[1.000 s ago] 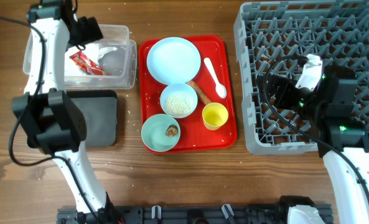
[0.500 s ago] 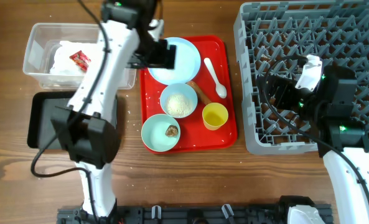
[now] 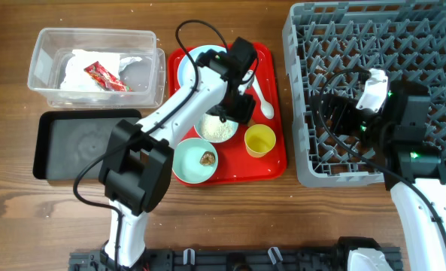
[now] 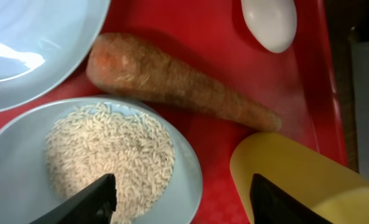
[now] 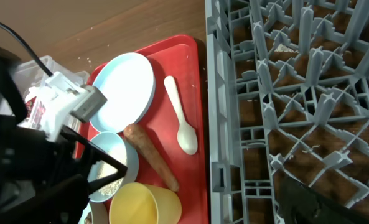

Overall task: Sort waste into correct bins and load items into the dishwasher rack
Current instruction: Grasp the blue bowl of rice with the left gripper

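Note:
My left gripper (image 3: 236, 107) is open and empty, low over the red tray. In the left wrist view its fingers (image 4: 184, 200) straddle the gap between the rice bowl (image 4: 103, 155) and the yellow cup (image 4: 296, 180), just short of the orange-brown stick (image 4: 184, 87). The plate (image 3: 201, 66), white spoon (image 3: 260, 94), rice bowl (image 3: 215, 128) and the bowl with a brown lump (image 3: 195, 160) sit on the tray. The napkin (image 3: 80, 64) and red wrapper (image 3: 102, 75) lie in the clear tub (image 3: 42, 41). My right gripper (image 3: 337, 113) is open over the grey rack (image 3: 373, 30).
The black tray (image 3: 87, 143) lies in front of the clear tub at the left. The red serving tray (image 3: 275, 162) sits mid-table, its right edge close to the rack's wall (image 5: 218, 124). My left arm crosses over the plate.
My left arm has swung from over the clear tub rightward to the red tray, now low above the stick. The right arm has not moved.

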